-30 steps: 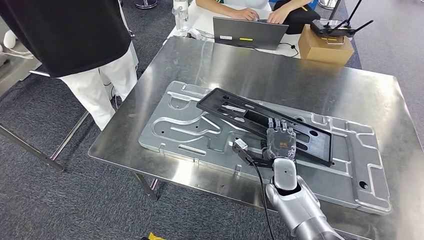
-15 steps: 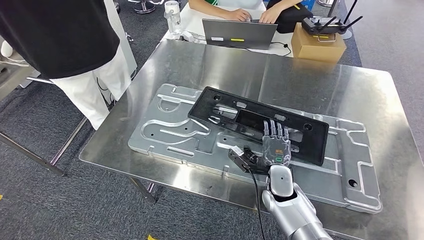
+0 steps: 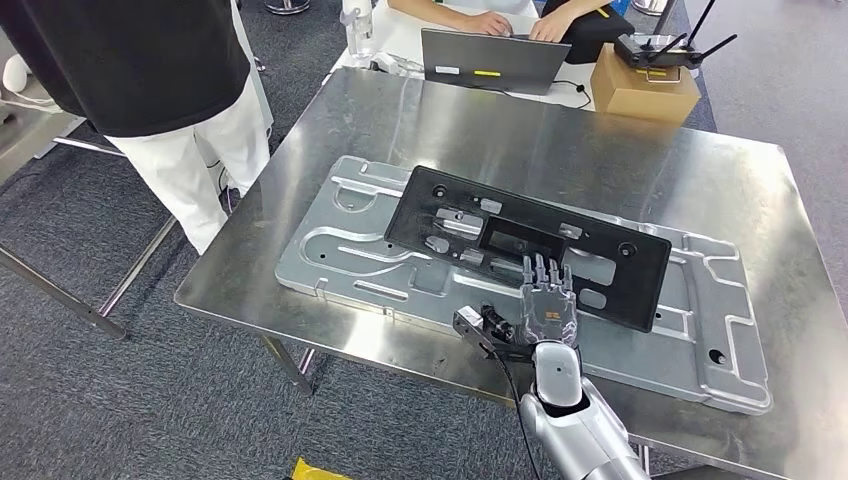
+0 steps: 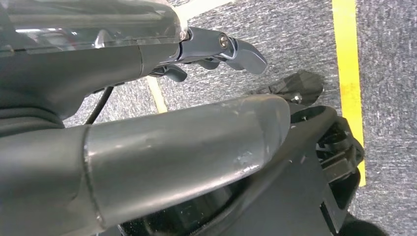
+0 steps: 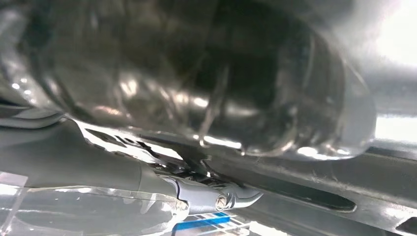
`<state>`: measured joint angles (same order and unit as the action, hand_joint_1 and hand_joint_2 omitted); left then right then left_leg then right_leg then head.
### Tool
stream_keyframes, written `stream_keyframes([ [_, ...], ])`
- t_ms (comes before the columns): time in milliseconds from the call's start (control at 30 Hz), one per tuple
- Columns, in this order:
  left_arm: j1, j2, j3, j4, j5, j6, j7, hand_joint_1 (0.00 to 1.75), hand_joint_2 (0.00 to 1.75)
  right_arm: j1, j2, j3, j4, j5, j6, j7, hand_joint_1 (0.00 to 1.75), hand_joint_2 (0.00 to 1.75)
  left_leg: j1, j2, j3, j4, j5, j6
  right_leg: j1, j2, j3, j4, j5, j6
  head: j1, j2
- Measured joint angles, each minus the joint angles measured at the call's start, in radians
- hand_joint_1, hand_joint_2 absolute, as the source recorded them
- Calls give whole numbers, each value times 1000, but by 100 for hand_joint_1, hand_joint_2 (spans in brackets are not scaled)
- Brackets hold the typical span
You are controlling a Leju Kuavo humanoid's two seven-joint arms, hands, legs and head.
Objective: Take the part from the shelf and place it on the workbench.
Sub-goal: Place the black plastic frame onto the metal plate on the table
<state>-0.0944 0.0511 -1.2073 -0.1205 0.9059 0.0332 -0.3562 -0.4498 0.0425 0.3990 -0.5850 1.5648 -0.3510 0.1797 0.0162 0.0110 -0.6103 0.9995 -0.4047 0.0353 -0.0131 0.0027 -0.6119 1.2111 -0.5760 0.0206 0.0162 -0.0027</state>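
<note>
The black plastic frame part lies flat on the grooved metal plate that sits on the steel workbench. My right hand is at the part's near long edge. Its fingers reach straight over that edge onto the part and its thumb sits beside the edge. In the right wrist view the part's dark edge runs between the thumb and a fingertip, so the hand holds it. My left hand hangs over grey carpet with nothing in it and its fingers apart.
A person in a black top and white trousers stands at the bench's left side. Beyond the far edge, another person's hands type on a laptop. A cardboard box with an antenna device on it stands beside the laptop. A yellow floor line runs under my left hand.
The part has come down from a tilt and now lies flat on the plate. My right hand has drawn back slightly toward me. The whole view has shifted a little.
</note>
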Motion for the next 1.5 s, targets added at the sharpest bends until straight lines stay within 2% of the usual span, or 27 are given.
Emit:
stream_keyframes([
  [67, 0, 0, -4, 0, 2, 0, 0, 0, 0, -2, 4, 0, -1, 2, 0, 0, 0, 0, -1, -2, -7, 4, 7, -7, 2, 0, 86, -141, 46, -6, 0, 0],
  [100, 0, 0, -6, 0, 2, 0, 0, 0, 0, -3, 5, 0, -1, 2, 1, 0, 0, 0, -1, -3, -8, 5, 12, -13, 5, 0, 110, -186, 59, -9, 0, 0],
  [233, 0, -1, -14, 0, 3, 0, 0, 0, 0, -1, 13, 1, -1, 4, 2, -3, 0, 0, -2, -6, -19, 3, 27, -39, 7, -1, 103, -214, 80, -29, 0, 0],
  [267, 1, -1, -14, 0, 3, 1, 1, 0, 0, -1, 16, 1, -1, 5, 2, -4, 0, 0, -2, -7, -29, 17, 8, -44, 4, -3, 95, -218, 91, -38, -1, 0],
  [333, 1, -1, -15, 0, 4, 1, 2, 0, 0, -1, 22, 2, -1, 7, 3, -6, 0, 0, 1, -9, -63, 108, -77, -50, 2, -7, 72, -223, 114, -52, -1, 0],
  [400, 1, -2, -15, 0, 4, 1, 2, 0, 0, 0, 24, 2, -1, 9, 3, -6, 0, 0, 2, -9, -97, 241, -159, -56, 4, -10, 46, -219, 131, -55, -1, 0],
  [433, 1, -2, -15, 0, 4, 1, 2, 0, 0, 0, 24, 2, -1, 10, 3, -6, 0, 0, 3, -9, -98, 280, -172, -58, 5, -11, 34, -215, 137, -54, -1, 0],
  [467, 2, -2, -15, 0, 4, 1, 2, 0, 0, 0, 24, 2, -1, 10, 3, -6, 0, 0, 3, -9, -80, 282, -165, -59, 6, -12, 21, -210, 143, -52, -1, 0],
  [500, 1, -2, -15, 0, 4, 1, 2, 0, 0, 0, 24, 2, -1, 10, 3, -6, 0, 0, 4, -8, -42, 243, -144, -58, 6, -12, 11, -205, 148, -50, -1, 0],
  [567, 0, -1, -15, 0, 4, 2, 2, 0, 0, -2, 24, 1, -1, 11, 3, -5, 0, 0, 3, -9, 64, 100, -113, -53, 7, -12, -7, -192, 156, -42, -2, 0],
  [600, -1, -1, -15, 0, 4, 3, 2, 0, 0, -2, 25, 1, -2, 10, 3, -5, 0, 0, 1, -10, 100, 45, -107, -47, 8, -11, -13, -188, 160, -37, -1, 0],
  [667, -2, -1, -16, 0, 4, 3, 2, 0, 0, 0, 26, 1, -2, 10, 3, -4, 0, 0, -5, -11, 120, 3, -110, -36, 9, -11, -19, -184, 171, -25, -1, 0],
  [733, -3, -2, -16, 0, 4, 3, 3, 0, 0, 3, 26, 2, -1, 10, 4, -5, 0, 0, -4, -9, 106, -1, -94, -21, 8, -9, -25, -184, 180, -12, -1, 0],
  [767, -3, -2, -16, 0, 4, 2, 3, 0, 0, 5, 26, 2, -1, 10, 4, -4, 0, 0, -2, -7, 98, -4, -83, -11, 8, -7, -33, -174, 164, -7, 0, 0],
  [833, -5, -2, -16, 0, 4, 2, 3, 0, 0, 7, 26, 2, 0, 10, 4, -4, 0, 0, 1, -2, 76, -10, -58, 5, 5, -4, -63, -99, 82, 1, 1, 0],
  [900, -4, -2, -16, 0, 4, 2, 3, 0, 0, 8, 26, 2, 0, 10, 3, -5, 0, 0, 0, -1, 46, -9, -37, 9, 3, -4, -96, 27, -8, 8, 1, 0],
  [933, -4, -2, -16, 0, 4, 2, 3, 0, 0, 9, 26, 2, 0, 10, 3, -5, 0, 0, -1, 0, 31, -7, -28, 9, 1, -4, -102, 77, -28, 11, 1, 0],
  [1000, -4, -2, -16, 0, 4, 2, 3, 0, 0, 11, 26, 2, 0, 10, 2, -5, 0, 0, -2, 0, 6, -3, -13, 7, 0, -4, -71, 85, -9, 12, 1, 0],
  [1067, -4, -2, -16, 0, 4, 2, 3, 0, 0, 12, 26, 2, 0, 10, -2, -5, 0, 0, -2, -2, -12, 0, -1, 2, 0, -4, 23, -36, 40, 7, 1, 0],
  [1133, -4, -2, -16, 0, 8, 5, 3, 0, 0, 10, 26, 4, -3, 10, -13, -5, 0, 0, -5, -3, -22, 3, 10, -9, 5, -4, 112, -175, 51, -4, 1, 0],
  [1167, -4, -2, -16, 0, 10, 7, 3, 0, 0, 11, 26, 6, -9, 10, -21, -5, 0, 0, -5, -3, -25, 3, 17, -15, 8, -3, 132, -212, 45, -9, 0, 0],
  [1233, -3, -2, -17, 0, 18, 14, 3, 0, 0, 16, 25, 11, -38, 9, -35, -4, 0, 0, -5, -3, -29, 2, 27, -28, 8, -4, 131, -226, 50, -22, 0, 0],
  [1300, -2, -1, -18, 0, 28, 21, 3, 0, 0, 22, 22, 17, -103, 9, -41, -5, 0, 0, -4, -4, -47, 32, 1, -38, 3, -5, 123, -232, 64, -40, 0, 0],
  [1367, -1, -1, -20, 0, 37, 25, 3, 0, 0, 27, 16, 27, -202, 10, -23, -6, 0, 0, -2, -5, -91, 139, -71, -45, 1, -7, 112, -233, 76, -51, -1, 0],
  [1433, 0, -1, -23, 0, 43, 28, 3, 0, 0, 31, 8, 38, -300, 10, 8, -6, 0, 0, -1, -5, -137, 269, -129, -52, 2, -8, 99, -228, 81, -53, -1, 0],
  [1467, 1, -1, -25, 0, 45, 30, 3, 0, 0, 35, 4, 42, -337, 10, 18, -6, 0, 0, 0, -5, -141, 297, -132, -54, 2, -8, 94, -224, 82, -53, -1, 0],
  [1500, 1, -1, -27, 0, 45, 31, 3, 0, 0, 38, 1, 46, -370, 10, 24, -6, 0, 0, 1, -5, -126, 284, -115, -54, 2, -8, 91, -219, 81, -51, -1, 0],
])
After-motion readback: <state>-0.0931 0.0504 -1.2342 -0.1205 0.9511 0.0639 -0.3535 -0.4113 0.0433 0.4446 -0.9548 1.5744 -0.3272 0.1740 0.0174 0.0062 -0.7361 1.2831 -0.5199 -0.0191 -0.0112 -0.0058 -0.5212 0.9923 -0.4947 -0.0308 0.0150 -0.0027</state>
